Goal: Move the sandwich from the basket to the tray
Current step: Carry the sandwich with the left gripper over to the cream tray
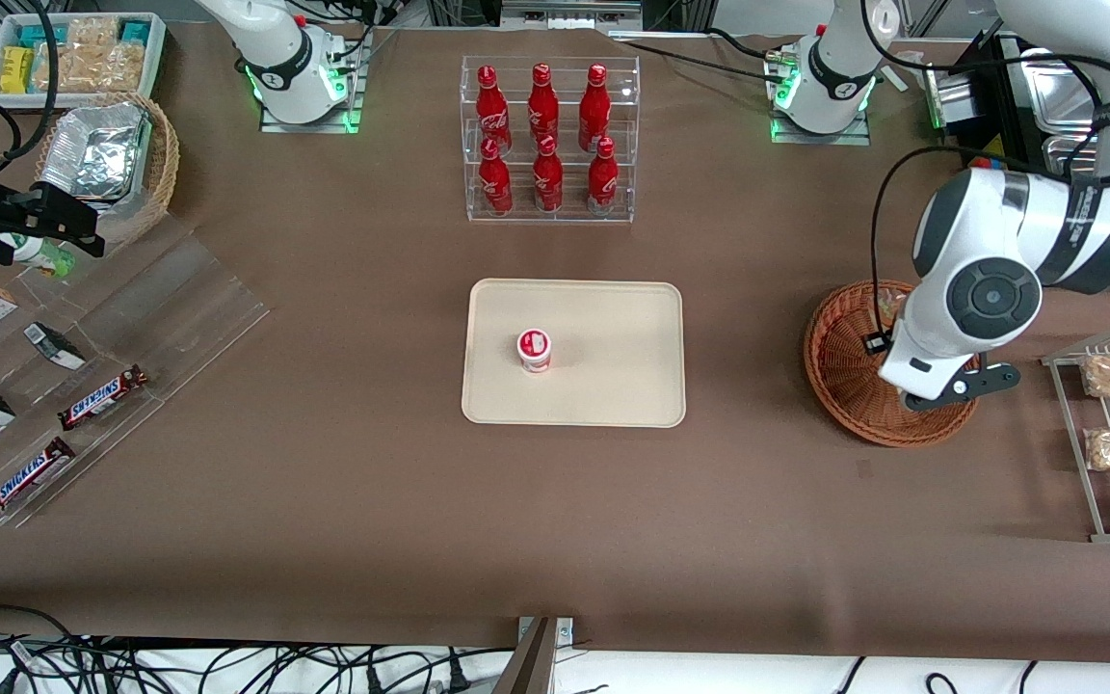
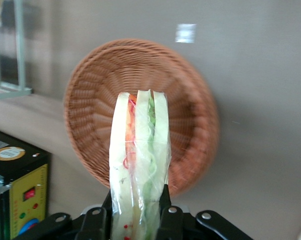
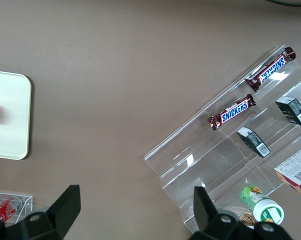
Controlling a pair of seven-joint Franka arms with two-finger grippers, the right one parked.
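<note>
Readable writing: "SNICKERS" on two bars [image 1: 103,397] lying on the clear stepped display [image 1: 112,357] at the parked arm's end of the table; two small dark boxes [image 1: 55,345] lie on the same display. Six red bottles [image 1: 543,140] stand in the clear rack [image 1: 549,140] near the table edge farthest from the front camera, three on each of two tiers; their script is too small to read.

The tray [image 1: 613,386] lies at table centre and carries one small cup [image 1: 535,350] with a red-and-white lid.

The basket [image 1: 849,386] sits toward the working arm's end of the table, near a metal rack [image 1: 1109,434] holding snack packs. In the wrist view the basket [image 2: 105,100] holds nothing.

The gripper [image 2: 136,212] is above the basket, its fingers [image 2: 164,200] closed on the sandwich [image 2: 139,170]. The sandwich is upright in clear wrap, clear of the basket, with pale bread and red and green filling layers visible.
</note>
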